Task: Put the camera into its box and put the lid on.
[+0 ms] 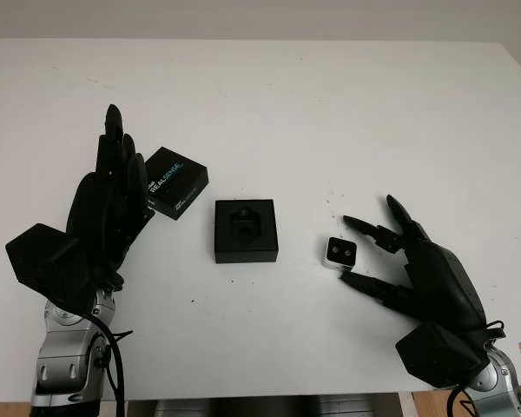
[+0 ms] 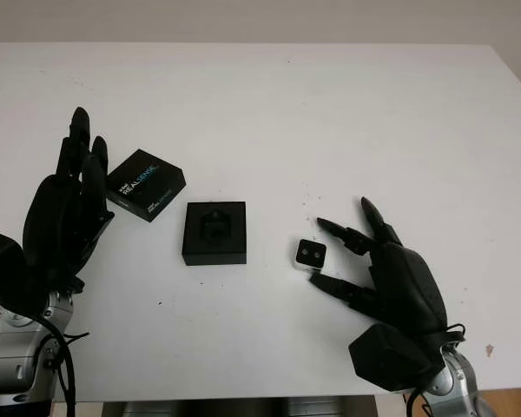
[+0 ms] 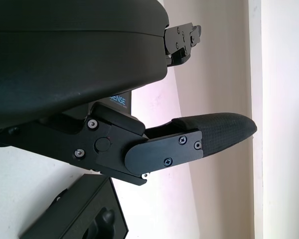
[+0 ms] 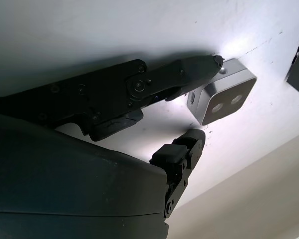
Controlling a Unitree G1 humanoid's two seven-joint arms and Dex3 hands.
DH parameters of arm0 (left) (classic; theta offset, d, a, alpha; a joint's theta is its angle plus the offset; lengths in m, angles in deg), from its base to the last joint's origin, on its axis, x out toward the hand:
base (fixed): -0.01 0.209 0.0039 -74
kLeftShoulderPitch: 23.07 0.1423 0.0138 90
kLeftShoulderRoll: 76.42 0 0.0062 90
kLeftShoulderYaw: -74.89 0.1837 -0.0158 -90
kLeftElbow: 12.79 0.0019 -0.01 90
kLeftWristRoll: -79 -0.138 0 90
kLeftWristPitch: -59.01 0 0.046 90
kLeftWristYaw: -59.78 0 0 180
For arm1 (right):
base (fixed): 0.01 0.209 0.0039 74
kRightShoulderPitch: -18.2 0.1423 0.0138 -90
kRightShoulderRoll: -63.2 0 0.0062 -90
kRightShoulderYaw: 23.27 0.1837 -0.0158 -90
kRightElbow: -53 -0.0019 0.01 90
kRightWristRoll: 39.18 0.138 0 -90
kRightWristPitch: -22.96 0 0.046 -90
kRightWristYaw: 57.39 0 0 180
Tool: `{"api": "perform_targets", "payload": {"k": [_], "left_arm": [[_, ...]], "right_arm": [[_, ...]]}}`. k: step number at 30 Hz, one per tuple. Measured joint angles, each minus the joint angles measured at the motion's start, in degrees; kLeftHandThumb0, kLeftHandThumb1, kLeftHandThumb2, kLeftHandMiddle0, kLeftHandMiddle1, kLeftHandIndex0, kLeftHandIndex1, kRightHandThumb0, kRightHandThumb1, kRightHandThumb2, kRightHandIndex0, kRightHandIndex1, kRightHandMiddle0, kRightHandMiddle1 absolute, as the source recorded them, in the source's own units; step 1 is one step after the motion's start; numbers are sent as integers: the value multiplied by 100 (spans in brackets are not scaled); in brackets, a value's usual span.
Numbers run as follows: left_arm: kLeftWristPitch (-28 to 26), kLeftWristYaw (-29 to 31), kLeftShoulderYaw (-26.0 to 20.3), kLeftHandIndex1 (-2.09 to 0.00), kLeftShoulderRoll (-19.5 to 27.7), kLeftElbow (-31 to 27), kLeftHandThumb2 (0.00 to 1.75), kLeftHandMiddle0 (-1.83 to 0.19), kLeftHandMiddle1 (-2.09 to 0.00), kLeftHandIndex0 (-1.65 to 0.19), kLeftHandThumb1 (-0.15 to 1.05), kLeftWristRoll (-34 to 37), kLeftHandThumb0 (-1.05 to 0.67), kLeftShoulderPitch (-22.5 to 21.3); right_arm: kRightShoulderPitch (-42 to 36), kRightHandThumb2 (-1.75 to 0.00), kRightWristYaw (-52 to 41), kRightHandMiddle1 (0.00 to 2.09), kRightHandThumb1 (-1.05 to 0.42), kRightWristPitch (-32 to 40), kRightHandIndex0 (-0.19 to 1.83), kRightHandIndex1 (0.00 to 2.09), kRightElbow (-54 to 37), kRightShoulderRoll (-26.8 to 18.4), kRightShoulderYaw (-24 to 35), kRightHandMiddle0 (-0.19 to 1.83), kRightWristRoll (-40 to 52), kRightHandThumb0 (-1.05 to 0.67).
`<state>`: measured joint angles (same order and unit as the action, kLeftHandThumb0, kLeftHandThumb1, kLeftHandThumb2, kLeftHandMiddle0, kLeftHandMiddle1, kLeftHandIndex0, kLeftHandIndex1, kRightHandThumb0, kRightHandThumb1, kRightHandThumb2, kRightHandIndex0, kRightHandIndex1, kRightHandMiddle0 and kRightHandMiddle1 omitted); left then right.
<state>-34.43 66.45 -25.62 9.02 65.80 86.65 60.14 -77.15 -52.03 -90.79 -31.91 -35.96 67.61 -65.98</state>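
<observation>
We have the camera (image 1: 338,254), a small silver block with a dark two-lens face, sitting on the white table (image 1: 330,104) right of centre in the head views, just right of the open black box (image 1: 246,230) whose moulded recess faces up. Our right hand (image 1: 391,252), at the lower right, has its fingers (image 4: 189,67) apart around the camera: one tip looks to be at a top corner in the right wrist view and another sits just beside the near edge, but nothing is clamped yet. To pick it up well, we should close evenly on two opposite faces so the block does not twist or skid, keep off the lens face, and lift straight before carrying it left over the recess. Our left hand (image 1: 113,200) stands open at the left of the frame, just beside the printed lid (image 1: 176,182), holding nothing; it looks placed for the lid step.
</observation>
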Motion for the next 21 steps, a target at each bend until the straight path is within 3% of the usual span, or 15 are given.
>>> {"api": "perform_targets", "payload": {"k": [14, 20, 21], "left_arm": [[127, -78, 6, 0, -25, 182, 64, 19, 0, 19, 105, -6, -84, -77], [129, -75, 7, 0, -33, 198, 64, 19, 0, 19, 105, 11, -84, -79], [129, -75, 6, 0, -33, 198, 64, 19, 0, 19, 105, 22, -84, -79]], "right_arm": [[380, -5, -325, 13, -93, -445, -5, 5, 375, -66, -272, 60, 147, -75], [376, -5, 70, 24, -94, -473, 6, 8, 381, -22, -271, 73, -58, -60], [372, -6, 187, 35, -94, -512, 9, 7, 388, -4, -271, 69, -115, -56]]}}
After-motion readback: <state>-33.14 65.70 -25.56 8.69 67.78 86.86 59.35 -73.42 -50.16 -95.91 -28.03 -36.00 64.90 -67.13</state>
